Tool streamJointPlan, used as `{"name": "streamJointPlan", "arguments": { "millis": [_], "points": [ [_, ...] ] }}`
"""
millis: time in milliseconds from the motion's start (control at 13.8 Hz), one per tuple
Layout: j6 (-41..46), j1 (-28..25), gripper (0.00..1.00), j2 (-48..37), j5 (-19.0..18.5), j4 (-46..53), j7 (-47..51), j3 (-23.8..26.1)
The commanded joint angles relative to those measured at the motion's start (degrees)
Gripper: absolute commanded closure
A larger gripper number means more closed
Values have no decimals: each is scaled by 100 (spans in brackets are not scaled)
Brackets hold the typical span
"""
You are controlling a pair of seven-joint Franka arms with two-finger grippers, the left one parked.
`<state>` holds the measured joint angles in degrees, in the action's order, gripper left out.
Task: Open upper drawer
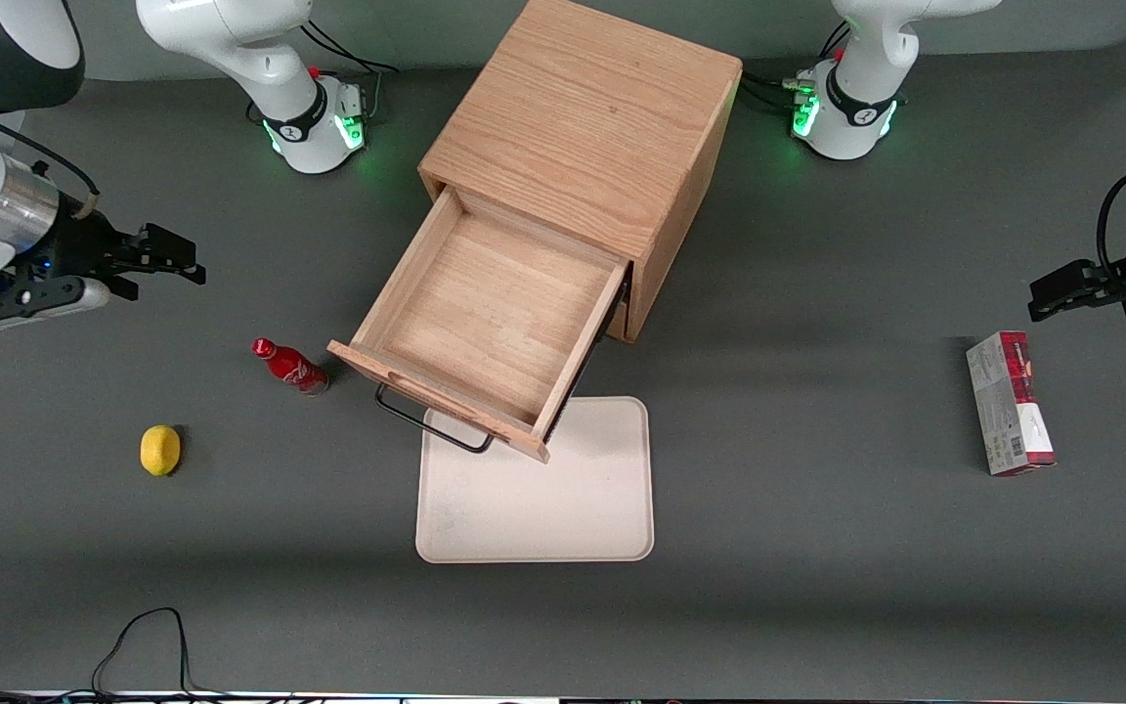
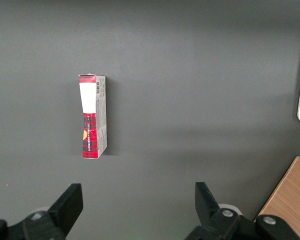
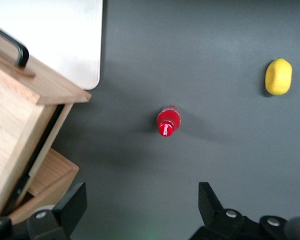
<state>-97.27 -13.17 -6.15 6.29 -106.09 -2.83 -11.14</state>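
Observation:
The upper drawer of the light oak cabinet stands pulled far out toward the front camera, its box empty, its black wire handle over the tray's edge. It also shows in the right wrist view, with the bottom drawer shut below it. My right gripper hangs above the table toward the working arm's end, well apart from the drawer. It is open and empty.
A cream tray lies in front of the cabinet, partly under the drawer. A red bottle stands beside the drawer front; a yellow lemon lies nearer the front camera. A red and grey box lies toward the parked arm's end.

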Motion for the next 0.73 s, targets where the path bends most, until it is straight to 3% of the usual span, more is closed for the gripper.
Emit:
{"name": "streamJointPlan", "arguments": {
  "millis": [0,145,364,655],
  "points": [
    [33,-36,0,-9,-354,264,345,-2],
    [-81,77,0,-44,-471,247,136,51],
    [-20,885,0,-18,-401,369,-315,752],
    [120,921,0,193,-383,764,-332,780]
  ]
}}
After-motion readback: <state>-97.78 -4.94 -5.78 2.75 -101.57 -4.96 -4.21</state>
